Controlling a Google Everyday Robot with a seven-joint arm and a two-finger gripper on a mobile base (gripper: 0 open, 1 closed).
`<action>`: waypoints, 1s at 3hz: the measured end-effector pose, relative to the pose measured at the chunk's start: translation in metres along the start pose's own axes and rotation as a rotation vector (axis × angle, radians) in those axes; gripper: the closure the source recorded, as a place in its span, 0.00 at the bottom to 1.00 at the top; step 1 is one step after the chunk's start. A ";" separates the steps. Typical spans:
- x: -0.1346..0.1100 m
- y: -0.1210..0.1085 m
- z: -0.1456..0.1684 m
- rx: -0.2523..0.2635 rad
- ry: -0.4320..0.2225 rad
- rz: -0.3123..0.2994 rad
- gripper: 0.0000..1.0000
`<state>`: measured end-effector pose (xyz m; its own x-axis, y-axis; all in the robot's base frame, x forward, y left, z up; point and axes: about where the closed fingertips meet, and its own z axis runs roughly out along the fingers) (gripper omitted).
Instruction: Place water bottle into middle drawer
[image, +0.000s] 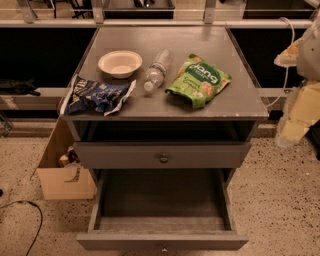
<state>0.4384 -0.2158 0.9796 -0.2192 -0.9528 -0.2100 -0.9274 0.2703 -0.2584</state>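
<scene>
On the bench (220, 40) top: water bottle (156, 70) lying on its side near the middle, white cap toward the front edge, base toward the back. Clear ribbed body, pale label band around it.

Just left of the bottle, a pale bowl (120, 63), upright, apart from it. Just right, a green snack bag (199, 80) lying flat; whether it touches the bottle cannot be told. At the front left corner, a crumpled blue snack bag (97, 95), one end hanging past the bench edge.

Below the top: upper drawer (162, 155) nearly closed, round metal knob at the centre of its grey front. Under it, the middle drawer (162, 241) pulled well out toward the camera, bare grey floor showing, its knob just visible at the bottom edge of the view.

At the far right edge: gripper (290, 131), a pale yellowish shape hanging beside the bench's right front corner, well apart from the bottle and from both drawers. It is spread wide open; nothing seen in it.

On the speckled floor to the left: an open cardboard box (65, 175) against the cabinet side, and a black cable (25, 215) looping near it.
</scene>
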 end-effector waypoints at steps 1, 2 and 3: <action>-0.008 -0.010 -0.004 0.011 -0.007 -0.014 0.00; -0.014 -0.020 -0.004 0.010 -0.019 -0.025 0.00; -0.034 -0.056 0.011 -0.001 -0.043 -0.085 0.00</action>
<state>0.5011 -0.1967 0.9905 -0.1265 -0.9654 -0.2280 -0.9426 0.1886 -0.2756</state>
